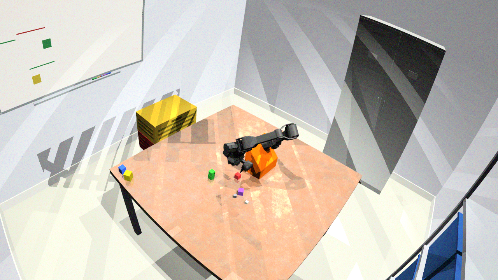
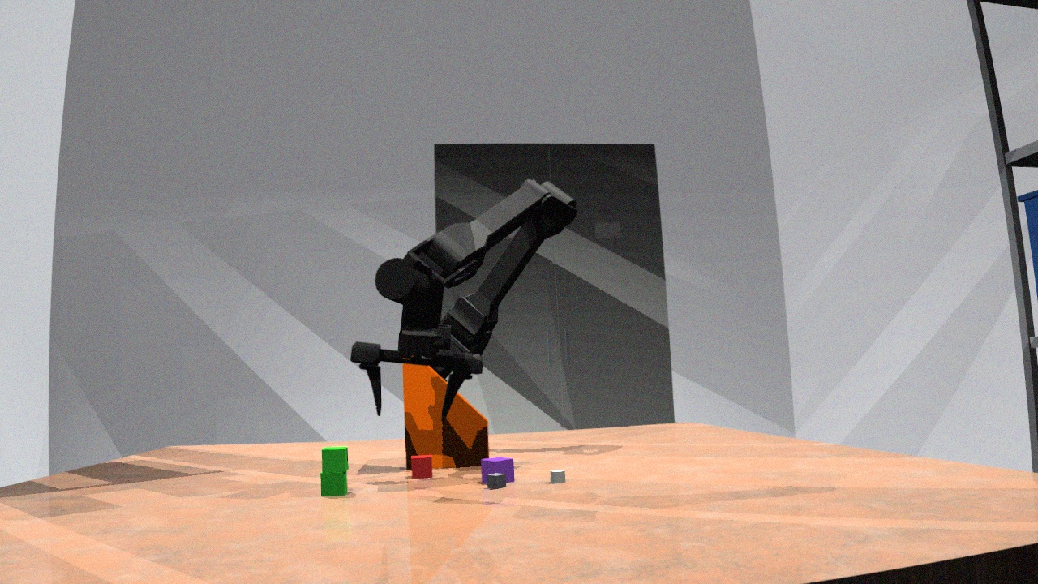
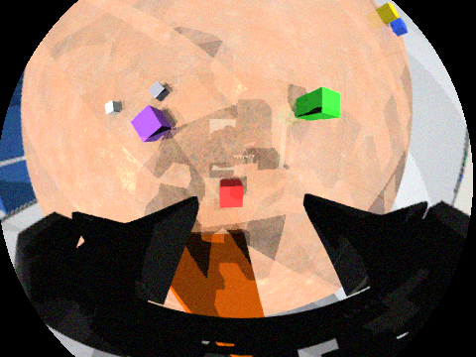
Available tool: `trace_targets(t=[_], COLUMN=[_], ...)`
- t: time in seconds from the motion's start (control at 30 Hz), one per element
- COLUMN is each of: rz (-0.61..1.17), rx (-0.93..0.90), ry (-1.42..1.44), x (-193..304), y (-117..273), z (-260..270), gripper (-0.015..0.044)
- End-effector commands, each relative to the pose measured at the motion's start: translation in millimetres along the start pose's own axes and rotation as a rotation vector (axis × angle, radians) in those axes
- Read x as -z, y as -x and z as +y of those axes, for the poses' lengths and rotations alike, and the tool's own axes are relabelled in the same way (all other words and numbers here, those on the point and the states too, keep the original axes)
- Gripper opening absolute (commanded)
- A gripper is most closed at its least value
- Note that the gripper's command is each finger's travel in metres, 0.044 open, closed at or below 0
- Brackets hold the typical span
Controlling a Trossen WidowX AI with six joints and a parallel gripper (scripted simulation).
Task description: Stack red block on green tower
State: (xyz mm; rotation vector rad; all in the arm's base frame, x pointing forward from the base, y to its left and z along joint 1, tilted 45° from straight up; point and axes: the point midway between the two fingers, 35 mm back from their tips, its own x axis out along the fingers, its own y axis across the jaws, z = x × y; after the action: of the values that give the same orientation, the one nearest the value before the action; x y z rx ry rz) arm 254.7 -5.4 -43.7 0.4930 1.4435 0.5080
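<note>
Red block (image 3: 230, 193) sits on the table (image 3: 278, 20) in the wrist view, framed in the gap between the two dark fingers and a little beyond their tips. In the exterior view the same block (image 2: 421, 465) rests flat on the wood, with the gripper (image 2: 413, 392) hanging above it, pointing down, spread nearly as wide as it goes and holding nothing. Its fingertips are well clear of the table surface.

Green tower (image 2: 333, 471), two cubes stacked upright, stands apart from the red block toward the left of the exterior view; from the wrist camera it appears ahead and to the right (image 3: 317, 103). On the other side lies a purple cube (image 2: 497, 469), with a small dark grey cube (image 2: 495, 479) just in front of it and a small white cube (image 2: 556, 476) a bit further out.

Behind the red block rises the orange wedge (image 2: 439, 424), where the arm (image 1: 264, 139) is mounted. Farther off, at the table's corner, a blue cube (image 1: 121, 168) and a yellow cube (image 1: 128, 175) sit touching. Beyond the table are stacked yellow crates (image 1: 166, 116) and a dark cabinet (image 1: 386, 100).
</note>
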Motion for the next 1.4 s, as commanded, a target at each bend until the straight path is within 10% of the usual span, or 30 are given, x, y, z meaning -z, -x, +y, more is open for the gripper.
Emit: trace_targets(t=[0.0,1.37], rz=[0.020,0.020], rx=[-0.127,-0.135], ry=[-0.055,-0.058], x=[25,25], y=[4,-69], z=[8,19], gripper=[0.0440,0.0440])
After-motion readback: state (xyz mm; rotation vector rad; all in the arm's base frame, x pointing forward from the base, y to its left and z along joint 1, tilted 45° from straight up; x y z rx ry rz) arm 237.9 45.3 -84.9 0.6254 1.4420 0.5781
